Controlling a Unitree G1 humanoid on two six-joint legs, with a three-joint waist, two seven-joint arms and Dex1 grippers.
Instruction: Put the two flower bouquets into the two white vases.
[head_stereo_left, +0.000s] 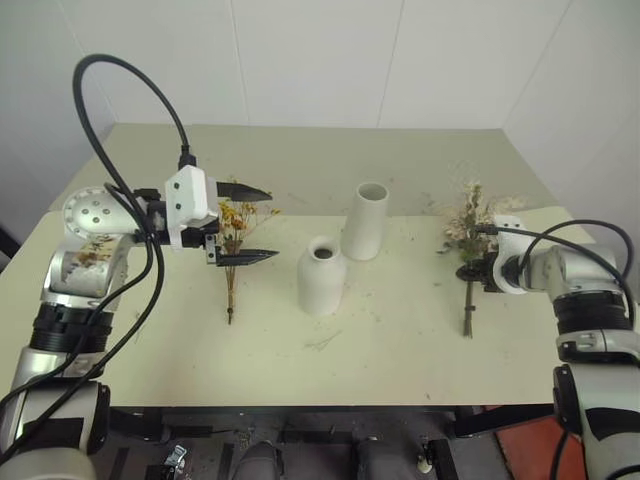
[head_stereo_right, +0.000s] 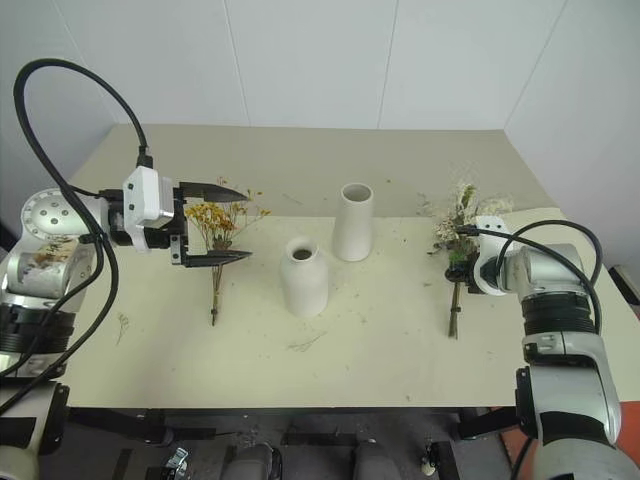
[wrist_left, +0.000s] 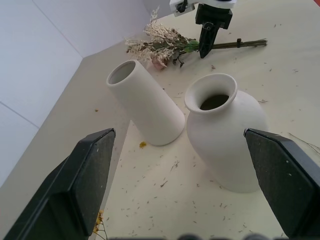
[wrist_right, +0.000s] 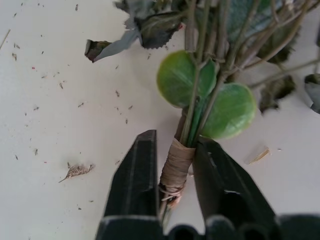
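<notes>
Right claw (wrist_right: 172, 192) closing around larger bouquet (head_stereo_left: 467, 225) at wrapped stem, right of tall vase (head_stereo_left: 366, 220). Left claw (head_stereo_left: 245, 222) gapes wide above small yellow bunch (head_stereo_left: 233, 232). Next: lift, upend, stems into mouth.

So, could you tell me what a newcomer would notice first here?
Two white vases stand mid-table, the taller behind. On the robot's right, the right gripper is closing around the wrapped stems of the larger bouquet. On its left, the open left gripper hovers over the small yellow bunch.
</notes>
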